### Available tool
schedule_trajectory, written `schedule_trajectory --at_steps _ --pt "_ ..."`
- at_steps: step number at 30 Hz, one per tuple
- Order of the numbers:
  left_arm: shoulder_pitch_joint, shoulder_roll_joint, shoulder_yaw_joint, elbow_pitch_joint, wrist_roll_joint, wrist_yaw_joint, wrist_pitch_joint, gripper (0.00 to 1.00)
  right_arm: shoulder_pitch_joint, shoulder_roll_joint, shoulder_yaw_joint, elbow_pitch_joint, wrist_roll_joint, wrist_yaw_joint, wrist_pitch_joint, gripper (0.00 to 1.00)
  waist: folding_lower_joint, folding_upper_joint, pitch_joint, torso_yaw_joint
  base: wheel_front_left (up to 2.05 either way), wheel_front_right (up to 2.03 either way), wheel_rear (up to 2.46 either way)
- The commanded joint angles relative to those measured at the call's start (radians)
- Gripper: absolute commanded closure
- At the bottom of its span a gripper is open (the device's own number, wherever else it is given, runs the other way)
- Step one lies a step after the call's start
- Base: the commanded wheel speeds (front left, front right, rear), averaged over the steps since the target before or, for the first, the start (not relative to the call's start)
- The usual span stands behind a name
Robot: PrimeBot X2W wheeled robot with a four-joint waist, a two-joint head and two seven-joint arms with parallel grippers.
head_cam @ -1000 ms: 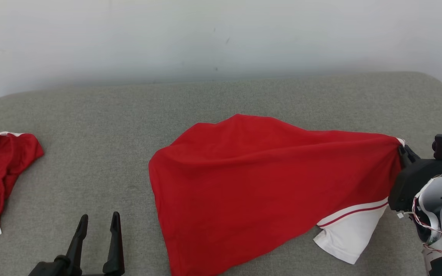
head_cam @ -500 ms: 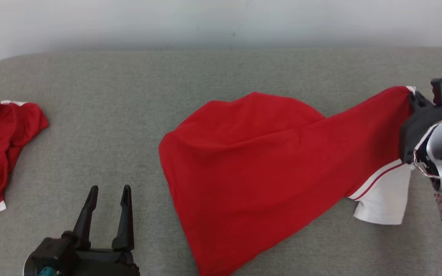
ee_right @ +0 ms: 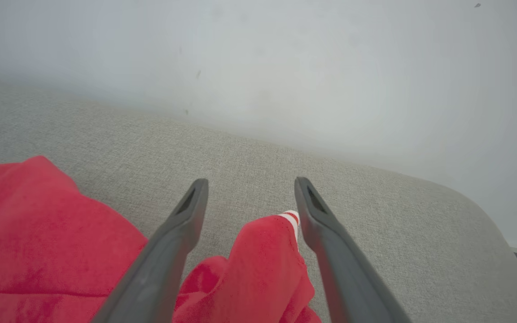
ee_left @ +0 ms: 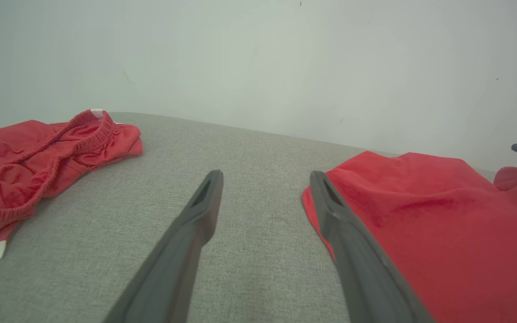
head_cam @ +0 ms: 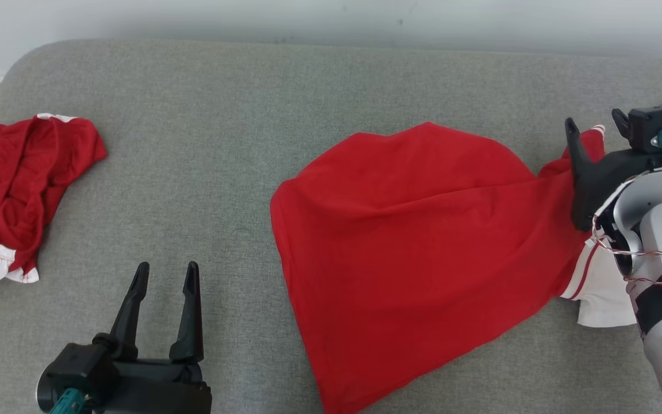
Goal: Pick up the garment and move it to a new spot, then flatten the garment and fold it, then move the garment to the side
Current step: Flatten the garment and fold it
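I have the red knit garment (head_cam: 423, 247) lying rumpled on the grey woven cushion (head_cam: 222, 144), right of the middle in the head view. It is humped and creased, not flat. Its near edge runs down to the bottom of that view. Its white sleeve (head_cam: 601, 290), edged with a red stripe, lies at the lower right, partly under my right forearm.

My right gripper (head_cam: 593, 119) stands at the garment's far right corner with its two dark fingers spread wide. In the right wrist view a red fold tipped with striped white trim rises between them, close beside one finger. Nothing is clamped on it, and I cannot tell whether it touches that finger.

My left gripper (head_cam: 168, 265) sits at the lower left, also spread wide and holding nothing. Its fingers point over bare cushion just left of the garment's edge.

A second crumpled red garment with white trim (head_cam: 20, 184) lies at the cushion's far left, well apart from the first. A white wall (ee_left: 258, 58) stands behind the cushion.
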Motion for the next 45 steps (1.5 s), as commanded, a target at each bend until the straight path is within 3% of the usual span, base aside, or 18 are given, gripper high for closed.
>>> schedule_trajectory --at_steps 1,9,22,35,45 --pt "0.012 0.0 0.006 0.001 0.004 0.002 -0.001 0.0 0.018 -0.004 -0.014 0.012 0.013 -0.002 -0.013 0.0 -0.0002 -0.0002 -0.017 -0.015 0.0 0.0 0.0" --pt "0.06 0.0 0.029 0.016 0.015 0.005 -0.001 0.0 0.152 -0.001 -0.106 0.021 0.037 -0.002 0.015 0.0 -0.0002 -0.0002 -0.088 -0.078 0.0 0.0 0.0" --pt "0.122 0.0 0.04 0.027 0.012 0.005 -0.001 0.0 0.436 0.055 -0.015 -0.195 0.01 -0.002 0.139 0.0 -0.0002 -0.0002 -0.152 -0.126 0.0 0.0 0.0" --pt "0.131 0.0 0.05 0.031 0.018 0.003 -0.001 0.0 0.586 0.15 -0.285 -0.351 -0.102 -0.002 0.219 0.0 -0.0002 -0.0002 -0.163 -0.128 0.0 0.0 0.0" --pt "0.092 0.0 0.05 0.029 0.033 -0.007 -0.001 0.0 0.486 0.186 -0.37 -0.257 -0.121 -0.002 0.205 0.0 -0.0002 -0.0002 -0.118 -0.125 0.0 0.0 0.0"
